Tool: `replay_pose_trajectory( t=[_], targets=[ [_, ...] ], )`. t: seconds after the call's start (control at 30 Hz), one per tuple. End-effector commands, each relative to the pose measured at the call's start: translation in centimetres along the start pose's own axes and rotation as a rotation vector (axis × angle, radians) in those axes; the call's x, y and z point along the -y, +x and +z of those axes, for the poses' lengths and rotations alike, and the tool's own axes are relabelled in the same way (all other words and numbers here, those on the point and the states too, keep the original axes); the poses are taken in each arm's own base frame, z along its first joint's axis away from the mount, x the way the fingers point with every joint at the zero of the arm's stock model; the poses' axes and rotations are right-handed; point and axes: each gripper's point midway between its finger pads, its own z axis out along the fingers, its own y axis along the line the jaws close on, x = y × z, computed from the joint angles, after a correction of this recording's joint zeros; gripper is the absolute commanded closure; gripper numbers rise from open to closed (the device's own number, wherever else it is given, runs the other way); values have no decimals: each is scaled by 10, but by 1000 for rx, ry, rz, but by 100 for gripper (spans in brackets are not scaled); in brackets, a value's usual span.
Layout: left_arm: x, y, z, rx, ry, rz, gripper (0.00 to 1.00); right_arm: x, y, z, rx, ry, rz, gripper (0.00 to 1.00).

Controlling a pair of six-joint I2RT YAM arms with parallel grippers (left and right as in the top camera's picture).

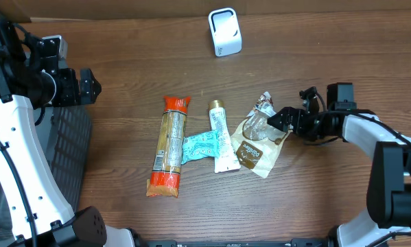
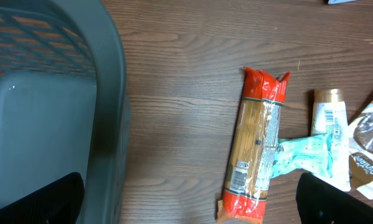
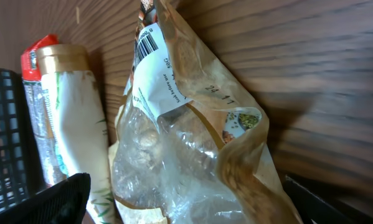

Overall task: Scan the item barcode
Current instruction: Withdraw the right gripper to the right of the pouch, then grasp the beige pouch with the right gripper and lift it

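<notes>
The right gripper is wide open and holds nothing. The crinkly snack bag lies between its fingers. The left gripper is open and empty too, far left by the basket. The white scanner sits far away. The bag is floppy, so it could slip or fold over its barcode.

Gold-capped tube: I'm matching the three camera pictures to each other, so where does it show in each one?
Overhead: the gold-capped tube lies near the centre, cap toward the top.
Left wrist: the tube sits at the right edge, cap up.
Right wrist: the tube stands at the left, cap up.
Shared landmark: the brown snack bag, immediately right of the tube in every view.
</notes>
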Motion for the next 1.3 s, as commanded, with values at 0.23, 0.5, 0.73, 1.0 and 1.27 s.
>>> replay_pose_trajectory(
  t=[0.23, 0.5, 0.73, 1.0, 1.27],
  targets=[
    [3, -1, 3, -4, 18, 22, 1, 35, 40, 47, -142, 67, 168, 19],
    [3, -1, 3, -4, 18, 22, 0, 50, 48, 65, -169, 64, 127, 51],
    [3, -1, 3, -4, 18, 22, 0, 38, 44, 75, -158, 15, -11, 64],
    [3, -1, 3, -4, 18, 22, 1, 29, 45, 90, -158, 4, -100, 64],
    [3, -1, 3, -4, 18, 22, 0, 30, 49, 92, -171, 3, -119, 78]
  ],
)
